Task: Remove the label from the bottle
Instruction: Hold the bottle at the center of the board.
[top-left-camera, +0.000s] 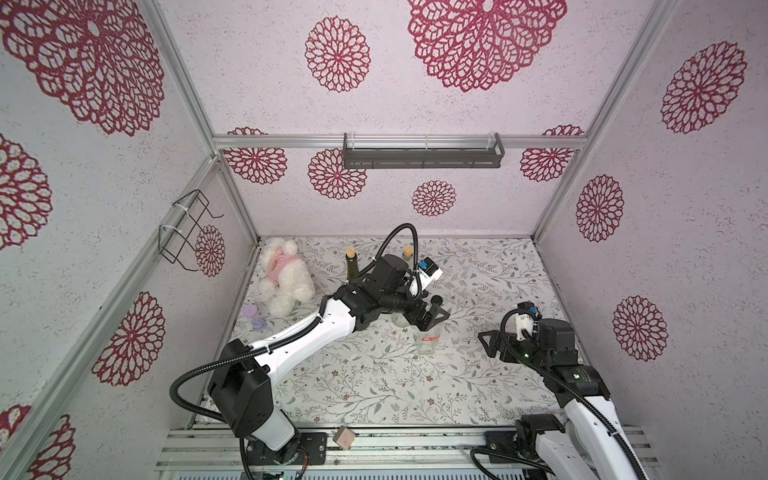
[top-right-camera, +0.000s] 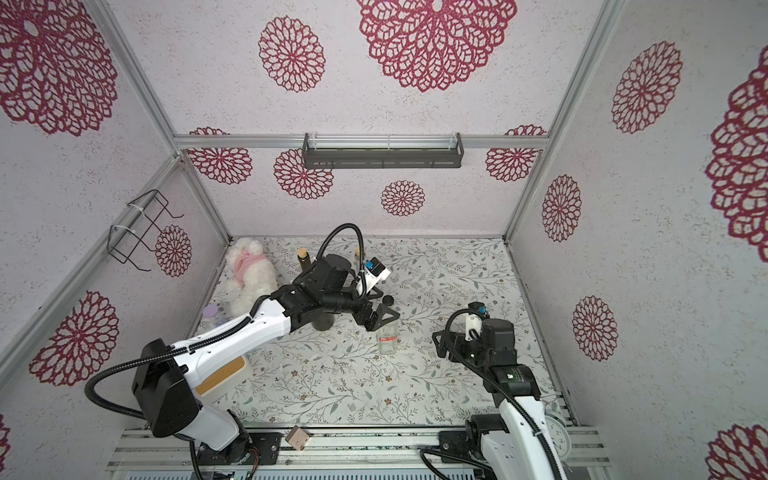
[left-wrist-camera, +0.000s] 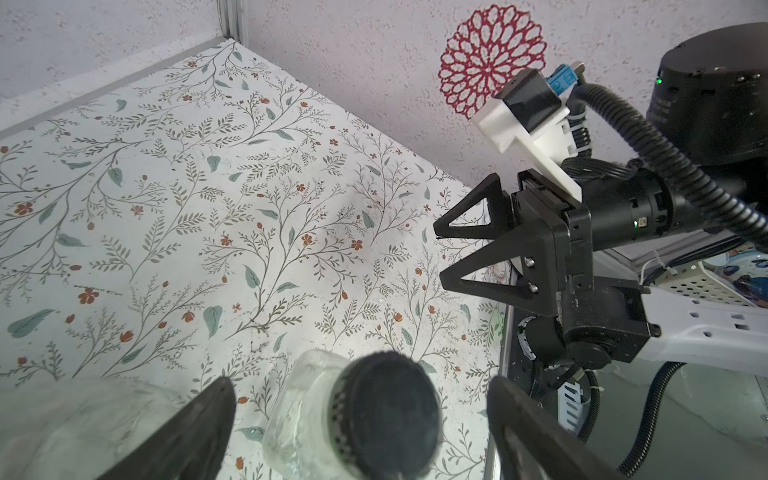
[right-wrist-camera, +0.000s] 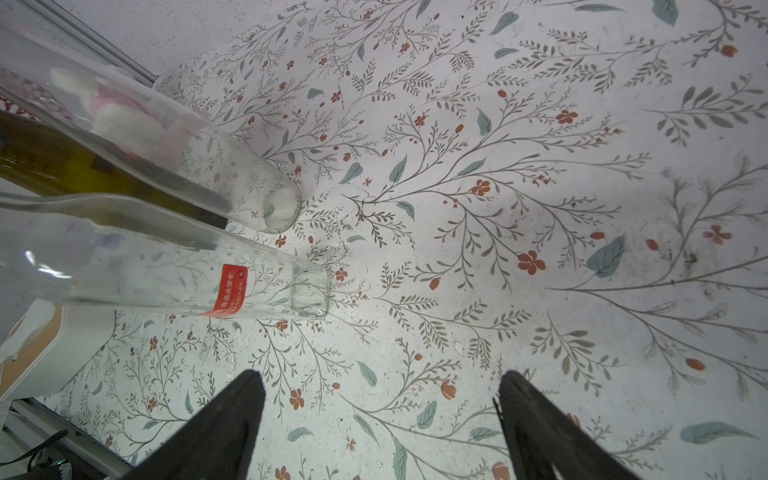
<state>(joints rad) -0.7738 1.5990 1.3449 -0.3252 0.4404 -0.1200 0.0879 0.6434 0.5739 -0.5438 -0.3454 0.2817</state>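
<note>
A clear glass bottle with a black cap stands upright mid-table and is seen in both top views. A small red label is stuck low on its side. My left gripper is open around the bottle's top, one finger on each side of the cap, with gaps showing. In a top view it hovers at the neck. My right gripper is open and empty over bare table, to the right of the bottle.
A dark olive corked bottle and a clear corked bottle stand behind the left arm. A white plush dog lies at the back left, beside a purple hourglass. A white box with a wooden lid sits under the left arm.
</note>
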